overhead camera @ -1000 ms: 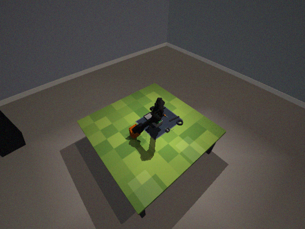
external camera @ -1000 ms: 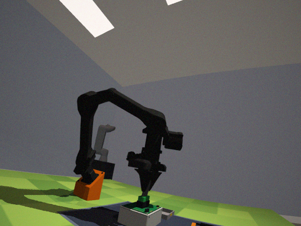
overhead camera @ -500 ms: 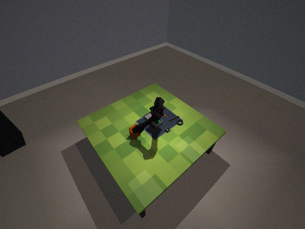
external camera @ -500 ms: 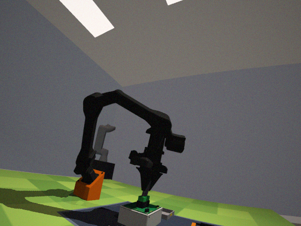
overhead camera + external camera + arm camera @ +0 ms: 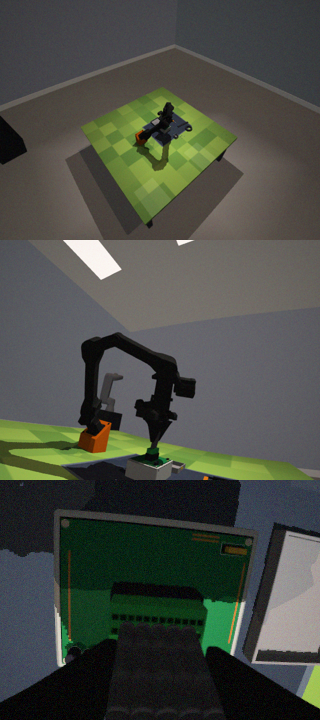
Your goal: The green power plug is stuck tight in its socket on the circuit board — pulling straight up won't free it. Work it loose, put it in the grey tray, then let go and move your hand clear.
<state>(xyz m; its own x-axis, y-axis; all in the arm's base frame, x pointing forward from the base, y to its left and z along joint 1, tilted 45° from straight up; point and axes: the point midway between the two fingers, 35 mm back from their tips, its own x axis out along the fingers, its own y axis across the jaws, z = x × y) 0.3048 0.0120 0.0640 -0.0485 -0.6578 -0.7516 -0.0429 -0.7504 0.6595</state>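
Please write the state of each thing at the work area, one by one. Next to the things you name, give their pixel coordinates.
Gripper (image 5: 164, 125) (image 5: 154, 443) (image 5: 162, 654): around the cable just above the plug.
Green power plug (image 5: 153, 450) (image 5: 157, 607): in its socket; looseness unclear.
Socket (image 5: 151, 456): occupied.
Circuit board (image 5: 164, 129) (image 5: 163, 461) (image 5: 100, 555): flat, on a pale box (image 5: 139, 469).
Grey tray (image 5: 155, 121) (image 5: 177, 467) (image 5: 295, 590): upright, visible part empty.
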